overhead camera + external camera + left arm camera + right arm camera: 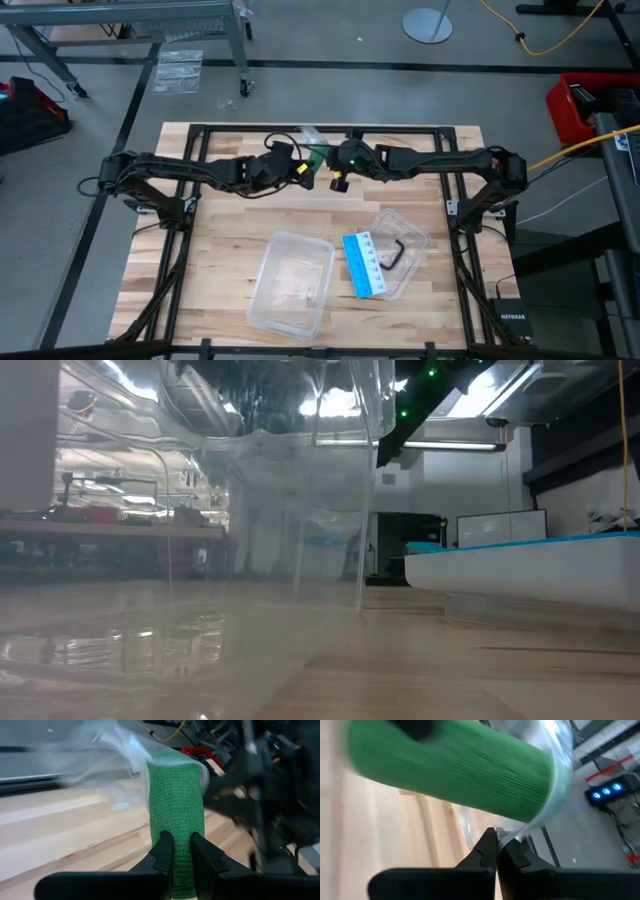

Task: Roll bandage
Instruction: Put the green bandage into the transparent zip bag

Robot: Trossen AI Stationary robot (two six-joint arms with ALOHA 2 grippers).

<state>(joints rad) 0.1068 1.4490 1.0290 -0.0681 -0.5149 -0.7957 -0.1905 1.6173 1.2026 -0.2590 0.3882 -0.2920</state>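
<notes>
The pale wooden slatted worktop [230, 215] carried a clear rectangular plastic tub [291, 283] near its front edge, with a blue-and-white card [363, 264] and a second clear plastic tray [405, 235] just beside it. Both dark arms met above the worktop's far edge. The left gripper [181, 851] was clamped on the green rolled fabric bandage [176, 812], raised off the wood. The right gripper [497, 851] was pinched fully closed on the clear film wrapper [555, 780] around that roll.

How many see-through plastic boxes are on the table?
2. One clear tub sits near the table's front middle. The other clear tray lies right of it, under the blue-and-white card. None seems hidden.
</notes>
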